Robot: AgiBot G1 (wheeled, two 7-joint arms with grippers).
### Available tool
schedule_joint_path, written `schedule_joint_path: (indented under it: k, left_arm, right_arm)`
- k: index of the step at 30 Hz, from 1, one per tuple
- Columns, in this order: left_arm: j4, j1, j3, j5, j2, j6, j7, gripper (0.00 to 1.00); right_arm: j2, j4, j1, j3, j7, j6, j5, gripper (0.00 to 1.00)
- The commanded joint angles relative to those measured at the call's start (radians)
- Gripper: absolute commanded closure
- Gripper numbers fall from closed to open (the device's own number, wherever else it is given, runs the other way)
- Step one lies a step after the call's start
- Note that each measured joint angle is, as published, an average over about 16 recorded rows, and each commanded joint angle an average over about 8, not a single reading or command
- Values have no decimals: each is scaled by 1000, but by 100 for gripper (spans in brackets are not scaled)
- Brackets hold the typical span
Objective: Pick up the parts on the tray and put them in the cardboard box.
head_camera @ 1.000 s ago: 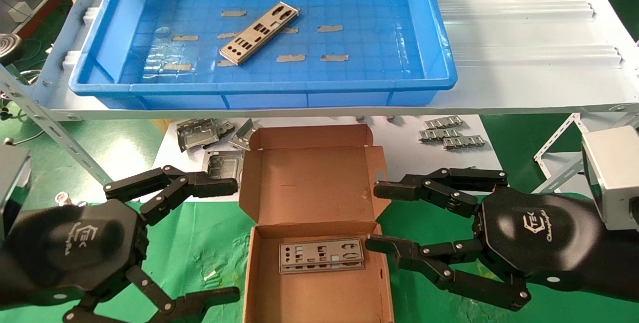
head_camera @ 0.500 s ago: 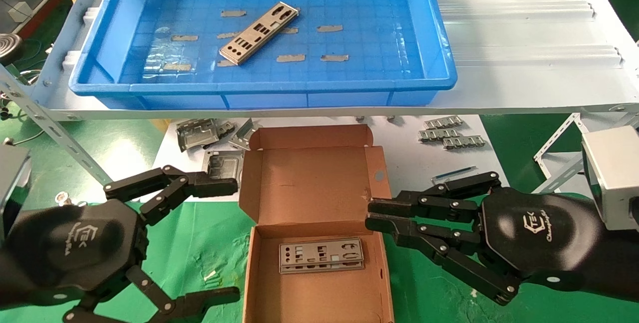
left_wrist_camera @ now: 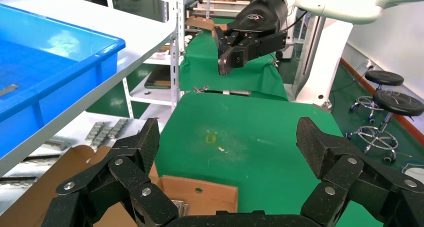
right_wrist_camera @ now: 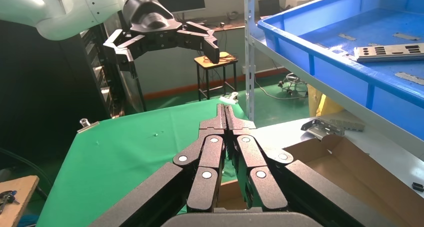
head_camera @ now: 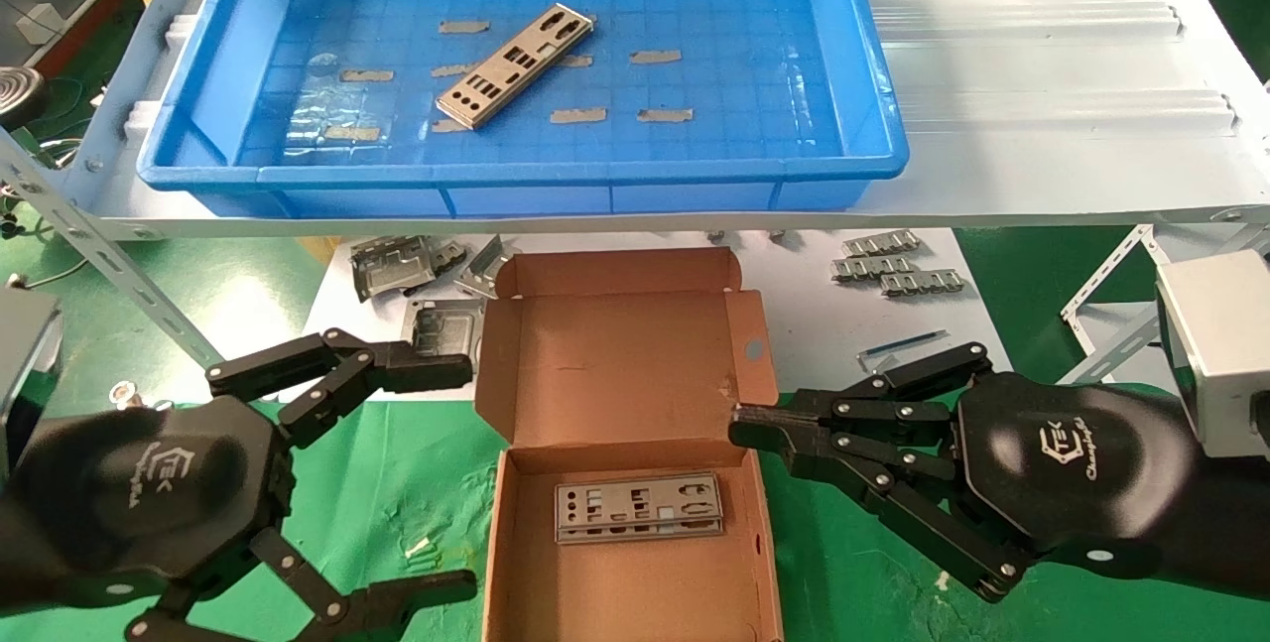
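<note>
**Two plates boxed, one on the tray, right gripper closed beside the box**

The left gripper (head_camera: 451, 473) hovers over the green cloth (head_camera: 397, 493) to the left of the box (head_camera: 615, 364), its two fingers spread wide apart and holding nothing. Behind it, on the white sheet (head_camera: 824, 310), lie grey square frames (head_camera: 397, 265).

On the shelf above, the tray (head_camera: 526, 171) holds one plate (head_camera: 516, 64) lying flat and diagonal near its middle, among scraps of tan tape (head_camera: 577, 115).

The box sits open in the centre, lid folded back. Two more plates lie overlapping on its floor, near the hinge.

The right gripper (head_camera: 739, 424) is just beside the box's right wall, fingers pressed together and empty; the wrist view shows them meeting tip to tip. Ridged clip strips (head_camera: 898, 270) lie behind it on the sheet.
</note>
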Motion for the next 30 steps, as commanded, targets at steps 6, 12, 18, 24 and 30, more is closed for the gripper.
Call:
schedule_joint_path:
  k: [6,12,18,24,30]
  left_arm:
    - [24,-43,8,28,31,-35,-2,0]
    - [146,-243,56,129,133,-98,-48,0]
    - [348,-493,140,278,262,-140,-101,0]
    - [604,-679,217,410,401,-178,-99,0]
    - [842,-803,264,495,512,-229,-42,0]
  right_arm:
    - [0,0,0,0,0,0,0,100]
    - [0,0,0,0,0,0,0,100]
    - [0,0,0,0,0,0,0,100]
    - [0,0,0,0,0,0,0,72]
    - [0,0,0,0,0,0,0,2]
